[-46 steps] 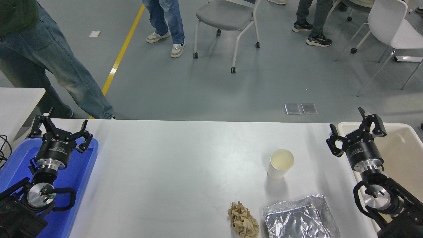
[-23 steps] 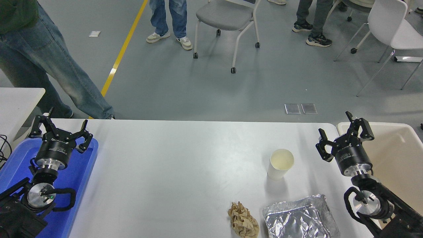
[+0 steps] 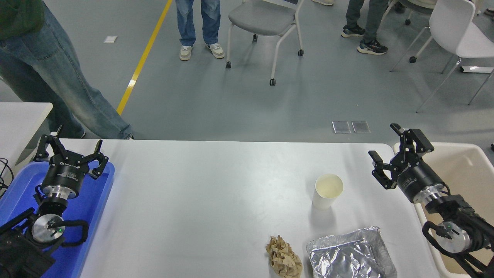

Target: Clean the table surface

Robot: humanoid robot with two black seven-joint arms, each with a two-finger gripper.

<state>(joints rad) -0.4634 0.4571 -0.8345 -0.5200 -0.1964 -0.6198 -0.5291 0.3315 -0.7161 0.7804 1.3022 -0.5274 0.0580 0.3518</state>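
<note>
The table surface is a wide white-grey top. On it stand a white paper cup, upright and empty-looking, a crumpled brown paper ball and a crumpled foil tray at the front edge. My right gripper is open and empty, tilted left, above the table's right edge, to the right of the cup and apart from it. My left gripper is open and parked over the blue tray at the lower left.
A blue tray lies at the table's left end. A beige tub stands off the right end. A smaller white table's corner shows at the left. People's legs and chairs are beyond the far edge.
My right gripper has moved left from over the tub to the table's right edge, then risen and tilted left toward the cup. A person at the back shifted their feet. The left arm stayed still.
</note>
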